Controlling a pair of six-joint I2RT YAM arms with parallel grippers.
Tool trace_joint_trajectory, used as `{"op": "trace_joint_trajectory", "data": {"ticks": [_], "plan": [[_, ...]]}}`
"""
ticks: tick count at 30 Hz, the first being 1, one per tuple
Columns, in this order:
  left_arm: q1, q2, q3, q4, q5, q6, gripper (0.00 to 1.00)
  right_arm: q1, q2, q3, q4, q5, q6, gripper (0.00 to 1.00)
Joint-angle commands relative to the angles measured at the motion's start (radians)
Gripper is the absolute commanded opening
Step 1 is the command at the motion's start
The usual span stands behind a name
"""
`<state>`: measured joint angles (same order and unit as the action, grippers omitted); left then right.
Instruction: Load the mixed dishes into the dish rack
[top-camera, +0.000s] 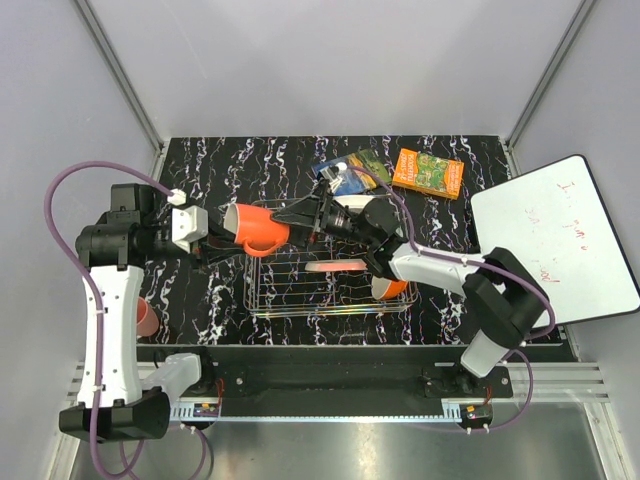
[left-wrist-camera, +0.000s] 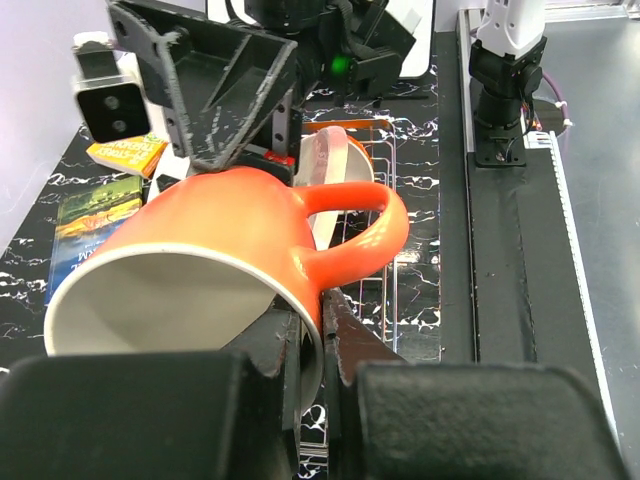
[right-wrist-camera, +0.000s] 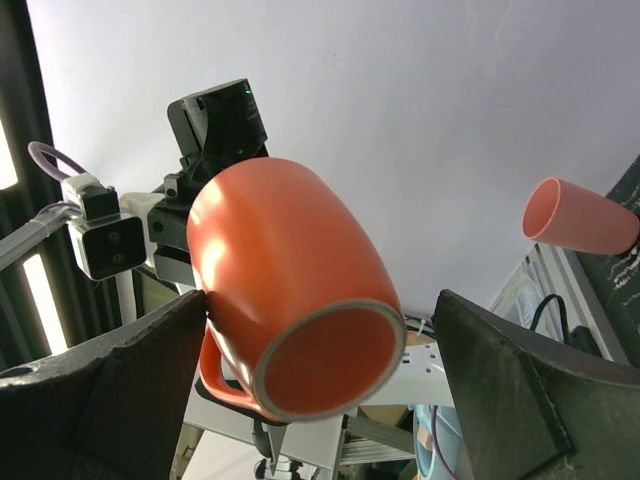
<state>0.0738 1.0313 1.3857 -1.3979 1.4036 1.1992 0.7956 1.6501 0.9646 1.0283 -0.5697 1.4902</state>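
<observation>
A glossy orange mug (top-camera: 260, 230) with a matte cream inside and a thick loop handle hangs on its side in the air above the far left end of the silver wire rack (top-camera: 300, 300). The left gripper (top-camera: 215, 243) is pinched narrow on the mug's rim beside the handle, one finger inside and one outside. The right gripper (top-camera: 300, 215) is spread wide, its dark ribbed fingers either side of the mug's flat base; whether they touch it I cannot tell. The rack sits on a black, white-veined marble-look table (top-camera: 220, 180). From overhead, an orange bowl (top-camera: 392, 289) peeks out under the right arm, with two printed packets (top-camera: 428, 172) and a white board (top-camera: 555, 240) beyond. The left wrist and overhead views show a pale plate (left-wrist-camera: 335, 165) standing on edge in the rack. The right wrist view alone shows the mug's round bottom; it and the overhead view both show a tapered pink cup (right-wrist-camera: 580, 215).
</observation>
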Motion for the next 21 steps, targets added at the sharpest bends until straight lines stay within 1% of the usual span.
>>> {"op": "trace_joint_trajectory", "data": {"ticks": [1, 8, 13, 16, 17, 21], "plan": [[-0.009, -0.008, 0.01, -0.026, 0.282, 0.034, 0.0, 0.03, 0.043, 0.086, 0.105, -0.021, 0.031, 1.0], [-0.009, 0.001, -0.002, -0.026, 0.282, 0.068, 0.0, 0.07, 0.128, 0.177, 0.231, -0.053, 0.148, 1.0], [-0.009, 0.018, 0.007, -0.024, 0.281, 0.091, 0.0, 0.086, 0.154, 0.161, 0.332, -0.058, 0.222, 0.97], [-0.009, 0.036, 0.027, -0.024, 0.282, 0.088, 0.0, 0.091, 0.136, 0.151, 0.325, -0.055, 0.219, 0.96], [-0.008, 0.039, 0.03, -0.024, 0.282, 0.089, 0.0, 0.09, 0.131, 0.149, 0.319, -0.055, 0.206, 0.95], [-0.008, 0.032, 0.009, -0.023, 0.282, 0.094, 0.0, 0.088, 0.116, 0.151, 0.309, -0.058, 0.2, 0.85]]}}
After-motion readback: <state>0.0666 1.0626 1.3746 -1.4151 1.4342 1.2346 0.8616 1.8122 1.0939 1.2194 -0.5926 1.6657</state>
